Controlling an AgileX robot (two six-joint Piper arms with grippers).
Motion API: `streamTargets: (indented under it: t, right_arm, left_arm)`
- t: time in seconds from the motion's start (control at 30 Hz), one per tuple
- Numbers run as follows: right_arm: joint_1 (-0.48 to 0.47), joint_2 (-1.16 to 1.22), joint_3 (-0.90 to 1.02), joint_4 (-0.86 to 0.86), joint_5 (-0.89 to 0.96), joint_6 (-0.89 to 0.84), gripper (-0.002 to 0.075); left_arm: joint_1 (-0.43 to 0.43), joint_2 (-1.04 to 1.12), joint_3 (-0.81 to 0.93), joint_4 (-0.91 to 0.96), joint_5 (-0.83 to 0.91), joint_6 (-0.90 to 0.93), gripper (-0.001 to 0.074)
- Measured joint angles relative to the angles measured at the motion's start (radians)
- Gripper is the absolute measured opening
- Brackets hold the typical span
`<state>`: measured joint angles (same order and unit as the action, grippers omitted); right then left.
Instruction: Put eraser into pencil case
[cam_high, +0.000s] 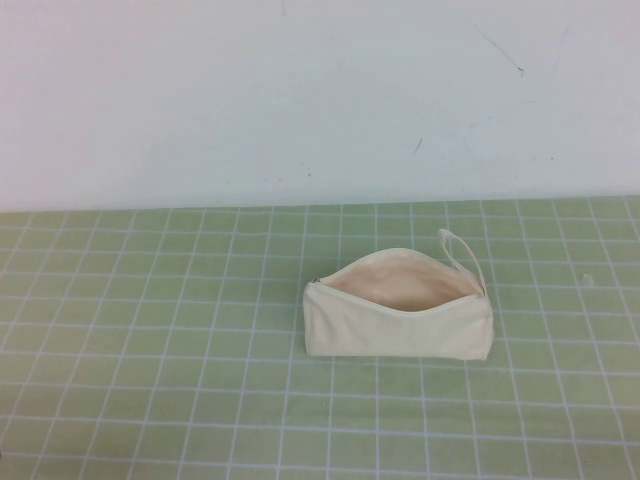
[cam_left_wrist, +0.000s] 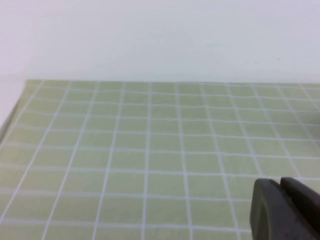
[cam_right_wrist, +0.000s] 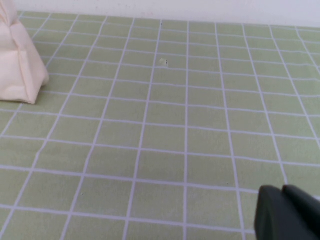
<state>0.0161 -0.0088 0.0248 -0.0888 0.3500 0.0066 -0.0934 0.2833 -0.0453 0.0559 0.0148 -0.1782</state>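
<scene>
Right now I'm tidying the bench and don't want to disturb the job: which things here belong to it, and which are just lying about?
Belongs to the job:
- pencil case, unzipped, standing on the mat
- eraser: not visible in any view
- left gripper and right gripper, each showing only in its own wrist view, well above bare mat

Just there:
- green grid mat
- small speck right of the case

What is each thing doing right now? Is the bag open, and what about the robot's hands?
Pencil case: standing on the green grid mat, zip open, mouth gaping upward, loop at its right end.
Eraser: not visible in any view; the inside of the case is partly hidden.
Left gripper: well above bare mat, holding nothing visible.
Right gripper: well above the mat, right of the case, holding nothing visible.
</scene>
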Motion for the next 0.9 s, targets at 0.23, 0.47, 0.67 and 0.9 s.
streamTargets:
  t: [0.23, 0.47, 0.67, 0.9]
  right_arm:
    - [0.000, 0.000, 0.000, 0.000, 0.000, 0.000, -0.0001]
    - [0.000, 0.000, 0.000, 0.000, 0.000, 0.000, -0.0001]
    - [0.000, 0.000, 0.000, 0.000, 0.000, 0.000, -0.0001]
    - [0.000, 0.000, 0.000, 0.000, 0.000, 0.000, -0.0001]
  left_arm:
    - [0.047, -0.171, 0.070, -0.039, 0.063, 0.001, -0.0001]
    - [0.047, -0.285, 0.072, -0.047, 0.280, 0.144, -0.0001]
    - [0.050, -0.292, 0.070, -0.047, 0.303, 0.178, -0.0001]
    - [0.052, -0.292, 0.068, -0.047, 0.311, 0.183, -0.0001]
